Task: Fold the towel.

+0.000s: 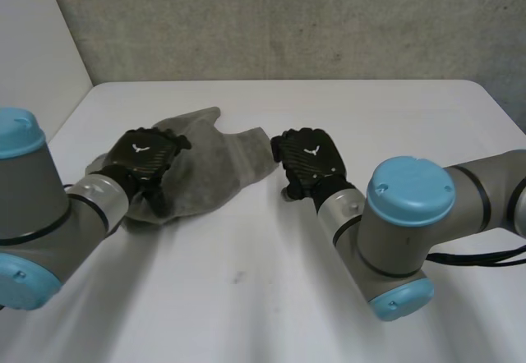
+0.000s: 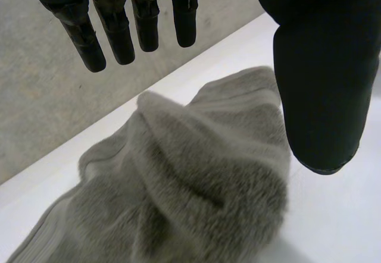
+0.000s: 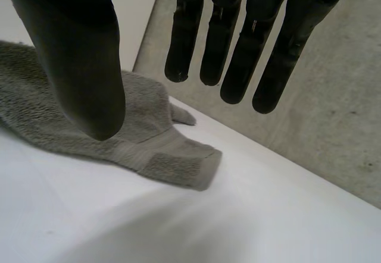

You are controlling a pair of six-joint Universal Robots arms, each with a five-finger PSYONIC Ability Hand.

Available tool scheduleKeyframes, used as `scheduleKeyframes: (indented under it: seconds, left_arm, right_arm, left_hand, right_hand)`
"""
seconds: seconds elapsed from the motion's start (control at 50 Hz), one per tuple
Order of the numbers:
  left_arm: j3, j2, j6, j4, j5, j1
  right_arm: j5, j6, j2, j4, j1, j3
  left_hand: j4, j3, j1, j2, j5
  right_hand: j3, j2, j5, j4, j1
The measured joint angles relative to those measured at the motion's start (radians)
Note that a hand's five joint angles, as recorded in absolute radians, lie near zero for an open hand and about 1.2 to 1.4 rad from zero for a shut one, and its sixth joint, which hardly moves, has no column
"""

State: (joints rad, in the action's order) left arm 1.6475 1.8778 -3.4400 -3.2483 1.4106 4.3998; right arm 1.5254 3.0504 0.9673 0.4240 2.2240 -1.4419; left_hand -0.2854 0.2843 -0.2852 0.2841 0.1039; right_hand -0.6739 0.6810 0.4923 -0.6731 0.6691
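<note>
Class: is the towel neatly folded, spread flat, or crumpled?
Crumpled. The towel lies in a rumpled heap with raised ridges, no flat layers; the left hand and right hand are open, not gripping it.

The towel [image 1: 209, 162] lay on the left half of the table [image 1: 271, 289], nearer the far edge than the near one, with a wall [image 1: 288, 18] behind the table. The left hand [image 1: 146, 156] hung over the towel's left part, the cloth under its palm and fingertips. The right hand [image 1: 311, 158] stood just beside the towel's right end, one corner lying near its thumb. The 2 arms reached in from the near side, left and right of the towel.
</note>
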Motion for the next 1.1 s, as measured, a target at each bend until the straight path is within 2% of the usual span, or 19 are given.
scheduleKeyframes:
  seconds: [0.14, 0.36, 0.44, 0.6, 0.62, 0.64, 0.7, 0.76, 0.92, 1.1]
  left_arm:
    - [0.027, -0.025, -0.028, 0.018, -0.005, 0.059]
    - [0.109, -0.020, -0.220, -0.015, -0.009, 0.116]
    - [0.121, -0.006, -0.245, -0.047, -0.009, 0.124]
    - [0.123, 0.060, -0.249, -0.134, -0.012, 0.119]
    - [0.121, 0.068, -0.248, -0.142, -0.013, 0.116]
    - [0.118, 0.074, -0.247, -0.147, -0.013, 0.111]
    - [0.111, 0.082, -0.242, -0.153, -0.012, 0.093]
    - [0.101, 0.082, -0.235, -0.155, -0.011, 0.063]
    - [0.068, 0.060, -0.181, -0.149, -0.004, -0.052]
    - [-0.049, 0.073, -0.017, -0.131, 0.028, -0.195]
  right_arm:
    - [0.002, 0.000, 0.025, -0.005, -0.024, -0.008]
    - [0.000, 0.001, 0.043, -0.042, -0.053, -0.031]
    - [-0.002, 0.001, 0.042, -0.048, -0.059, -0.045]
    - [-0.006, 0.001, 0.042, -0.048, -0.062, -0.082]
    - [-0.006, 0.001, 0.042, -0.047, -0.063, -0.087]
    - [-0.006, 0.001, 0.043, -0.047, -0.065, -0.092]
    - [-0.007, 0.001, 0.047, -0.046, -0.076, -0.102]
    - [-0.007, 0.001, 0.054, -0.045, -0.094, -0.109]
    - [-0.007, 0.003, 0.094, -0.046, -0.167, -0.112]
    - [-0.017, 0.009, 0.155, -0.047, -0.276, -0.106]
  left_hand:
    - [0.007, -0.009, 0.007, -0.008, -0.007]
    - [0.012, -0.013, 0.012, -0.012, -0.009]
    - [0.006, -0.002, 0.004, -0.002, 0.006]
    - [-0.177, 0.180, -0.179, 0.180, 0.184]
    - [-0.283, 0.286, -0.298, 0.309, 0.287]
    - [-0.457, 0.475, -0.466, 0.476, 0.459]
    - [-0.719, 0.718, -0.713, 0.719, 0.711]
    - [-0.847, 0.846, -0.835, 0.849, 0.846]
    - [-0.924, 0.924, -0.889, 0.925, 0.915]
    - [-0.931, 0.931, -0.893, 0.932, 0.919]
  right_hand:
    - [0.213, -0.216, -0.237, 0.211, -0.211]
    - [0.218, -0.219, -0.245, 0.218, -0.215]
    - [0.218, -0.219, -0.245, 0.218, -0.215]
    - [0.218, -0.219, -0.245, 0.218, -0.215]
    - [0.218, -0.219, -0.245, 0.218, -0.215]
    - [0.218, -0.219, -0.245, 0.218, -0.215]
    - [0.218, -0.219, -0.244, 0.218, -0.215]
    - [0.218, -0.219, -0.243, 0.218, -0.215]
    - [0.218, -0.219, -0.243, 0.218, -0.215]
    - [0.218, -0.219, -0.242, 0.218, -0.215]
